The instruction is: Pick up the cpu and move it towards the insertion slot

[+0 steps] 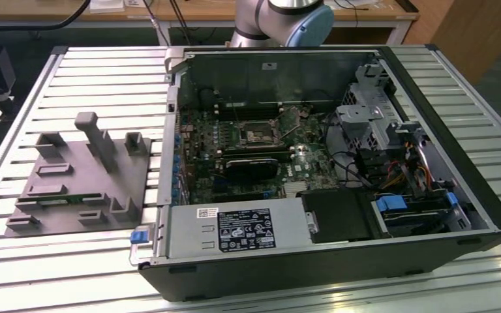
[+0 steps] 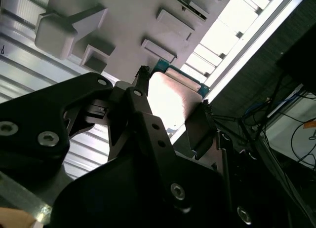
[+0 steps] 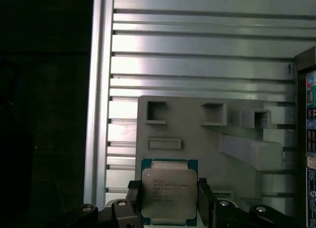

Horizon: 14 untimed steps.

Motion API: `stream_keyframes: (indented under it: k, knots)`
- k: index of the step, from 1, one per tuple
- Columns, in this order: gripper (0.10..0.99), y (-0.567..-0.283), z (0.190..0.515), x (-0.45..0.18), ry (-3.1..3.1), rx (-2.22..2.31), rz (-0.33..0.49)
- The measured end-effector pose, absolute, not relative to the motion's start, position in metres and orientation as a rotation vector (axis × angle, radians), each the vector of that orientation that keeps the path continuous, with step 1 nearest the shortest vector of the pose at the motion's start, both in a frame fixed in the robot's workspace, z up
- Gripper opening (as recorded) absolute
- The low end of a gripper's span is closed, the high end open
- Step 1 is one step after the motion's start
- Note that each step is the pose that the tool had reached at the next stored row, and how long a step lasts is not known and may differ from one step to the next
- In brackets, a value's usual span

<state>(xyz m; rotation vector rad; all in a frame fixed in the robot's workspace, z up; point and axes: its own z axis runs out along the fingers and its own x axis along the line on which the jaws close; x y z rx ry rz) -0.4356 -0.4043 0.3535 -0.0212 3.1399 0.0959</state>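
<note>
Clamping one square silver-topped cpu (image 3: 169,191) between the two fingers (image 3: 205,196) of my black gripper (image 3: 169,201), I hold it clear of one grey moulded fixture (image 3: 197,134).

cpu (image 3: 169,191), square, silver top w/ green edge, gripped flat in tool (image 3: 169,201), over grey fixture (image 3: 197,134)

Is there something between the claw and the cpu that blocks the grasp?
Nothing visible does. In the first wrist view the claw has its fingers against two opposite edges of the cpu, with the grey fixture behind it.
</note>
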Motion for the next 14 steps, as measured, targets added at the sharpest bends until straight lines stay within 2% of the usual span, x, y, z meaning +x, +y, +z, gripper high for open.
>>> stream_keyframes:
  k: [14]
  knots:
    - [0.545,-0.404,0.366,-0.436,3.14,-0.021,0.096]
